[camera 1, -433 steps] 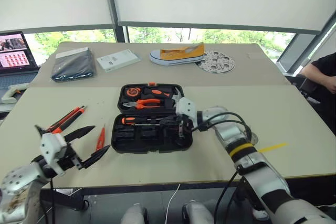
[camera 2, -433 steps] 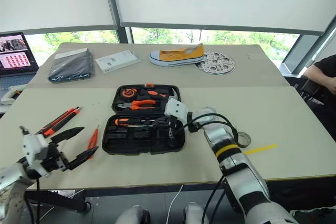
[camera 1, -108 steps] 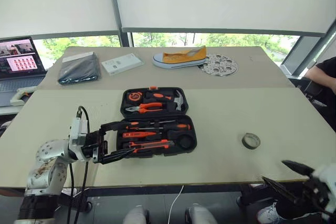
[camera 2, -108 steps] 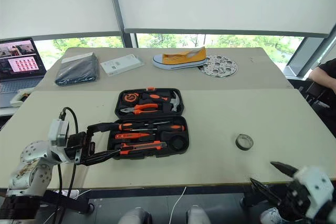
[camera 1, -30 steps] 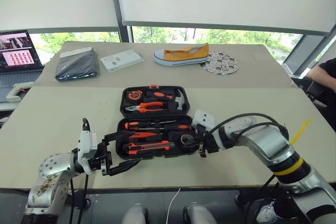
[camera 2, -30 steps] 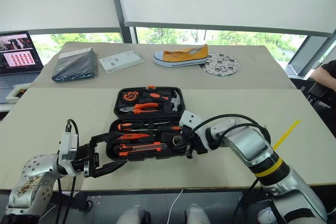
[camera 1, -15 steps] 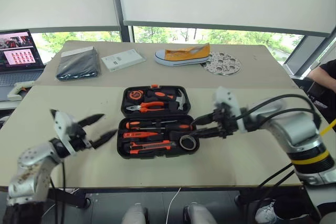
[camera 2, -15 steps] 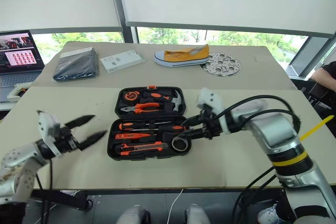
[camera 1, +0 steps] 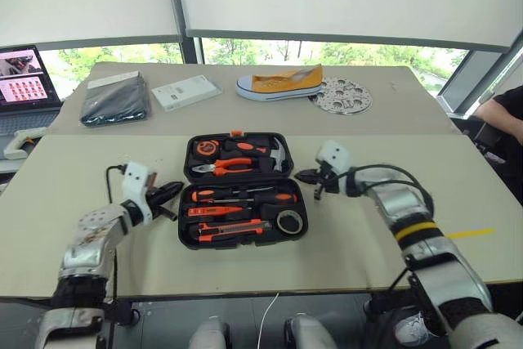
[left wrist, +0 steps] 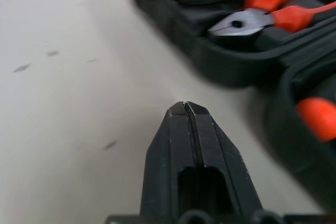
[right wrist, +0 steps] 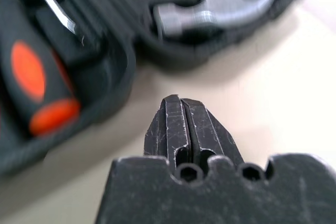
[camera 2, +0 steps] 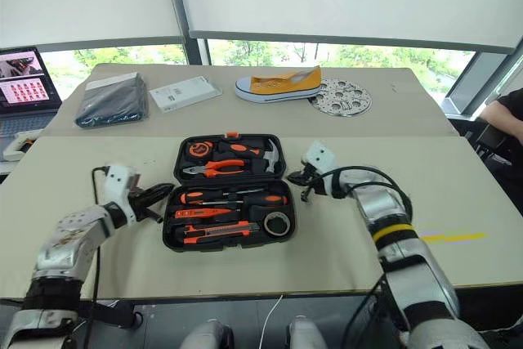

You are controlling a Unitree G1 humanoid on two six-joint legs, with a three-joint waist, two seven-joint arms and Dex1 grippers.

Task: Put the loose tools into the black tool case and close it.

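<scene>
At frame centre in the head views, both grippers flank the open black tool case [camera 1: 242, 192]. Left gripper [camera 1: 174, 189]: jaws pressed fully together, nothing held, tip just beside the case's left edge near the hinge line, over bare table [camera 1: 90, 169]. Right gripper [camera 1: 304, 176]: jaws also fully together, empty, tip just beside the case's right edge, near the hammer [right wrist: 220, 3] head in the upper half.

Case lies flat, both halves up. Upper half holds tape measure [camera 1: 205, 147], pliers [camera 1: 222, 165], hammer. Lower half holds 2 screwdrivers [camera 1: 237, 195] with orange-black handles, slim orange tester screwdriver [camera 1: 214, 211], utility knife [camera 1: 233, 229] along the bottom row, grey tape roll [camera 1: 288, 221] at the lower right corner. Whether each sits fully in its recess, cannot tell.

Upper part of frame: yellow sneaker [camera 1: 278, 82], round patterned disc [camera 1: 342, 96] right of it, white booklet [camera 1: 185, 91], dark grey pouch [camera 1: 115, 102] at upper left, laptop [camera 1: 22, 77] at the far left edge.
</scene>
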